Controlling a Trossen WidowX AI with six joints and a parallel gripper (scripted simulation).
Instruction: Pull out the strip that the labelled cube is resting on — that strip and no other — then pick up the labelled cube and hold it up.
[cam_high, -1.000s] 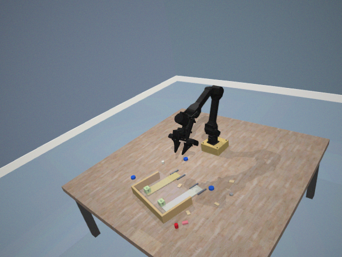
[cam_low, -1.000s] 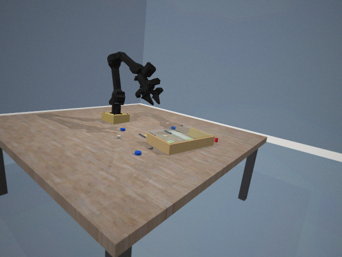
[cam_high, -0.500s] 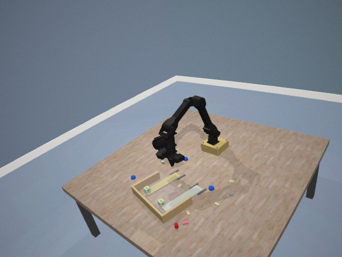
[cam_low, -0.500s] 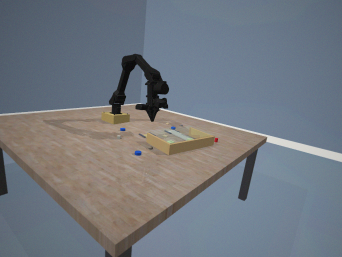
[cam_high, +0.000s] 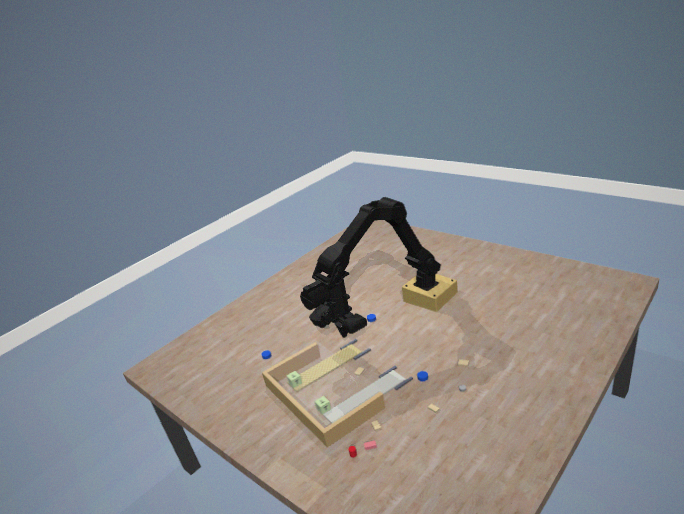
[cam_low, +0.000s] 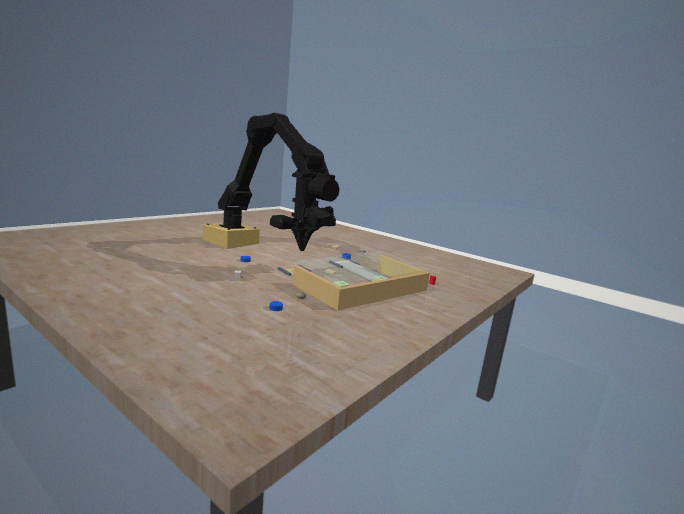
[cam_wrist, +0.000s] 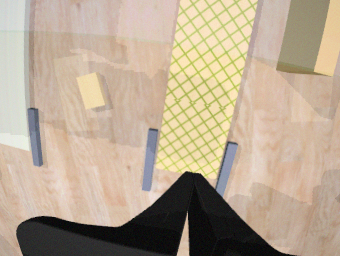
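Matte black end effector (cam_wrist: 190, 180) clenched to point, empty, above near end of yellow lattice-patterned strip (cam_wrist: 211, 64). Strip flanked by grey bars, runs ahead into three-walled wooden tray (cam_high: 353, 417) on wood-grain desk (cam_high: 530, 309). Green cube (cam_high: 294, 379) at strip's far end; label unreadable.

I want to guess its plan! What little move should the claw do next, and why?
Probably dip straight down. The gripper is shut, holds nothing, and hangs just above the near end of the yellow strip, between its two grey bars, not yet touching it.
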